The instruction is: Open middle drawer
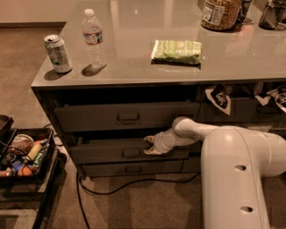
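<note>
The middle drawer is the second of three dark-grey fronts under the counter, with a small bar handle at its centre. It stands slightly pulled out, its left corner ahead of the cabinet frame. My gripper is at the top edge of this drawer's front, just right of the handle, reaching in from the white arm on the right. The top drawer above it also stands a little forward.
On the counter stand a soda can, a water bottle, a green snack bag and a jar. A black bin of items sits on the floor at the left. A cable lies below the bottom drawer.
</note>
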Controlling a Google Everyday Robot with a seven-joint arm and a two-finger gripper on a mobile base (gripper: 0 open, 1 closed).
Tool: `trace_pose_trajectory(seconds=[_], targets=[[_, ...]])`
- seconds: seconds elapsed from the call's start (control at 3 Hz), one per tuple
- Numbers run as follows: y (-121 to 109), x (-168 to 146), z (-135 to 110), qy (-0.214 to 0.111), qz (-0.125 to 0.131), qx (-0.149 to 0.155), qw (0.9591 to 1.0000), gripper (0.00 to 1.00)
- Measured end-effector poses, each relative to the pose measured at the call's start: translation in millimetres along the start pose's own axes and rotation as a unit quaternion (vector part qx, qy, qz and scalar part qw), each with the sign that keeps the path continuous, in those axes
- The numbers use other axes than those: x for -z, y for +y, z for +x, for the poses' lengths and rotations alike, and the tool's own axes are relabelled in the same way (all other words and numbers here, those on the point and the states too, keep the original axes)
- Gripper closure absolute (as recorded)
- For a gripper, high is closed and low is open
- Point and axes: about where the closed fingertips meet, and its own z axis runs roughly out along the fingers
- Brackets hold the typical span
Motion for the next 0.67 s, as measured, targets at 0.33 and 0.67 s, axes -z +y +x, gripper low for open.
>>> trace_pose_trajectory(seconds=[0.33,0.67], targets=[[0,3,0,0.000,0.000,0.000,1.0000,1.00],[11,5,-4,-0.008,-0.018,-0.002,0.9998,1.00]])
